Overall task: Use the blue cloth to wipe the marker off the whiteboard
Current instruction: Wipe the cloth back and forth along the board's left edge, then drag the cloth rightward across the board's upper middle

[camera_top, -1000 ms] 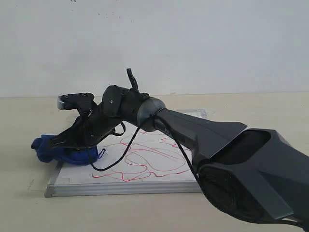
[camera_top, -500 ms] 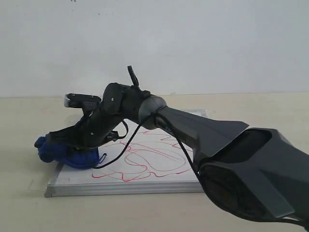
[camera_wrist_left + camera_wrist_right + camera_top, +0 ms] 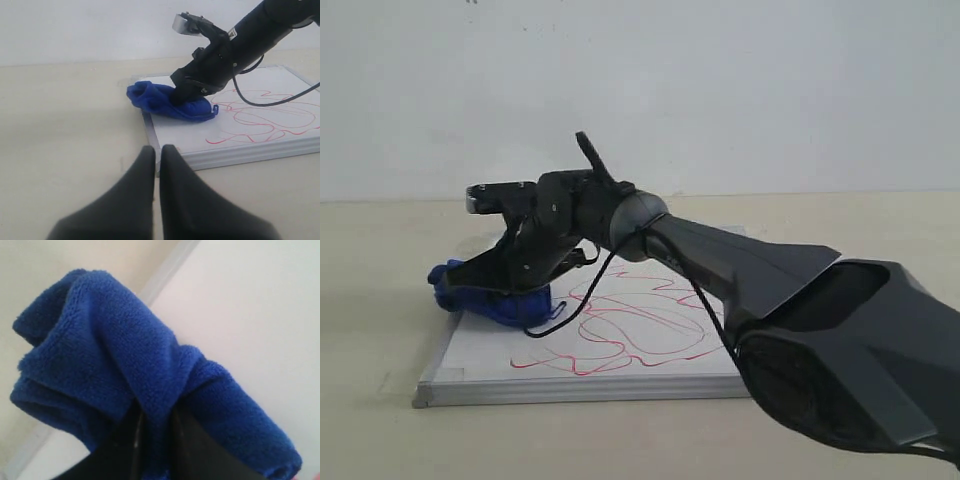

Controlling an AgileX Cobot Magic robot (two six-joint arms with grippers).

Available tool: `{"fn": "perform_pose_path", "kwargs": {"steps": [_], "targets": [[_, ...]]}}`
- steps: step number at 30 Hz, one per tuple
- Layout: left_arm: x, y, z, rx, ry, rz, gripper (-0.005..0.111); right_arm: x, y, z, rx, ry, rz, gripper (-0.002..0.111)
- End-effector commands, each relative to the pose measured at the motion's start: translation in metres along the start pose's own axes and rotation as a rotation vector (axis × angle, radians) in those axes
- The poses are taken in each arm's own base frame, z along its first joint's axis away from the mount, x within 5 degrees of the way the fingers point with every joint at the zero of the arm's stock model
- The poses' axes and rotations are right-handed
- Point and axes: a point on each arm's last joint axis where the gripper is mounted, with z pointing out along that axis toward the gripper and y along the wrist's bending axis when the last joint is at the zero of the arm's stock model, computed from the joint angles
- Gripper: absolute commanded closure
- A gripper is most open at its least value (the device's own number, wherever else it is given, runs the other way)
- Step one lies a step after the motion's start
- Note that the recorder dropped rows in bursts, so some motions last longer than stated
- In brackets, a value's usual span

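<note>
Blue cloth [image 3: 492, 303] clamped in right hand [image 3: 488, 287], resting on whiteboard [image 3: 485, 355] edge near red marker [image 3: 630, 330] lines; left hand [image 3: 156, 152], fingers together.

Light: bright, diffuse and even across the pale beige tabletop [image 3: 370, 420].
Shadows: faint and soft-edged, under the plush royal-blue microfibre cloth [image 3: 150, 97] on the silver-framed white whiteboard [image 3: 175, 131].
Blur: the black left gripper [image 3: 157, 149] looms soft in the left wrist view's foreground.
Focus: the right wrist view shows the cloth's pile crisp, but its lower edge is smeared.
</note>
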Motion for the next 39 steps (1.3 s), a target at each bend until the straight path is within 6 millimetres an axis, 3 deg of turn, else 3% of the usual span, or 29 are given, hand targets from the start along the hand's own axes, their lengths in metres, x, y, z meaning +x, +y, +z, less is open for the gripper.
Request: {"fn": "perform_pose_path", "kwargs": {"steps": [1, 3, 7, 15, 18, 20, 23, 27, 30, 34, 39], "targets": [[0.001, -0.001, 0.000, 0.010, -0.004, -0.005, 0.103, 0.011, -0.056, -0.008, 0.190, 0.174, 0.005, 0.109], [0.001, -0.001, 0.000, 0.010, -0.004, -0.005, 0.103, 0.010, -0.069, -0.015, 0.213, 0.193, 0.071, 0.109], [0.001, -0.001, 0.000, 0.010, -0.004, -0.005, 0.103, 0.005, -0.072, -0.021, 0.206, 0.168, 0.096, 0.109], [0.001, -0.001, 0.000, 0.010, -0.004, -0.005, 0.103, 0.017, -0.005, -0.006, -0.052, 0.208, -0.132, 0.109], [0.001, -0.001, 0.000, 0.010, -0.004, -0.005, 0.103, 0.026, 0.010, -0.005, -0.083, 0.270, -0.267, 0.109], [0.001, -0.001, 0.000, 0.010, -0.004, -0.005, 0.103, 0.029, 0.007, -0.006, -0.060, 0.306, -0.324, 0.109], [0.001, -0.001, 0.000, 0.010, -0.004, -0.005, 0.103, 0.024, -0.016, -0.008, 0.112, 0.306, -0.307, 0.109], [0.001, -0.001, 0.000, 0.010, -0.004, -0.005, 0.103, 0.017, -0.058, -0.017, 0.349, 0.283, -0.142, 0.109], [0.001, -0.001, 0.000, 0.010, -0.004, -0.005, 0.103, 0.019, -0.076, -0.023, 0.371, 0.321, -0.049, 0.109], [0.001, -0.001, 0.000, 0.010, -0.004, -0.005, 0.103, 0.021, -0.068, -0.021, 0.289, 0.341, -0.044, 0.109], [0.001, -0.001, 0.000, 0.010, -0.004, -0.005, 0.103, 0.016, -0.037, -0.011, 0.224, 0.258, -0.278, 0.109]]}}
